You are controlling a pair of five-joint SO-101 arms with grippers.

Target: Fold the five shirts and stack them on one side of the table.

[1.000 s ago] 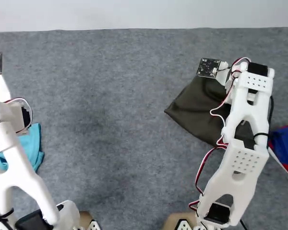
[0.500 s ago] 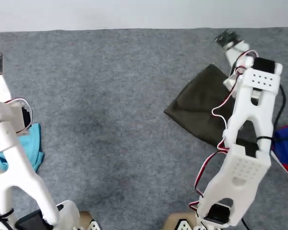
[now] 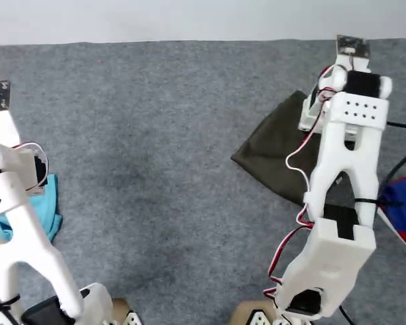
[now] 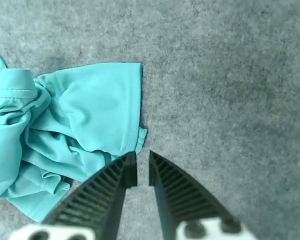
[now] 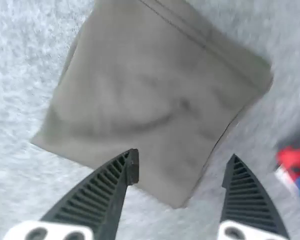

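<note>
Surface: a grey table covering (image 3: pixel 162 135) of felt-like nap, matte and faintly mottled, running to a pale wall (image 3: pixel 189 20) at 12 o'clock in the high view. Item one: olive shirt (image 3: pixel 274 156), at 3 o'clock, folded into a flat four-sided packet with clean edges, one corner pointing to 9 o'clock. The cloth is smooth and thin, with a seam line along one side and only shallow creases across its face (image 5: pixel 155 100). It counts as folded. Item two: teal shirt (image 3: pixel 47 210), between 8 and 9 o'clock at the table's edge. It is soft, slightly glossy knit, bunched into rumpled ridges with one hemmed panel lying flatter (image 4: pixel 80 115), and is not folded. Item three: red-and-blue shirt (image 3: pixel 400 210), between 3 and 4 o'clock at the table's edge, just beside the olive one. Too little of it is visible to judge its fold. Left gripper (image 4: pixel 142 160): ribbed dark jaws drawn almost together with a thin slit between, gripping nothing, tips over the teal hem. Right gripper (image 5: pixel 184 160): jaws spread wide and empty, poised over the olive packet's edge, with no contact apparent. Progress, as judged: three garments counted, one folded, no stack begun. Most of the folding and all of the stacking remain.
</note>
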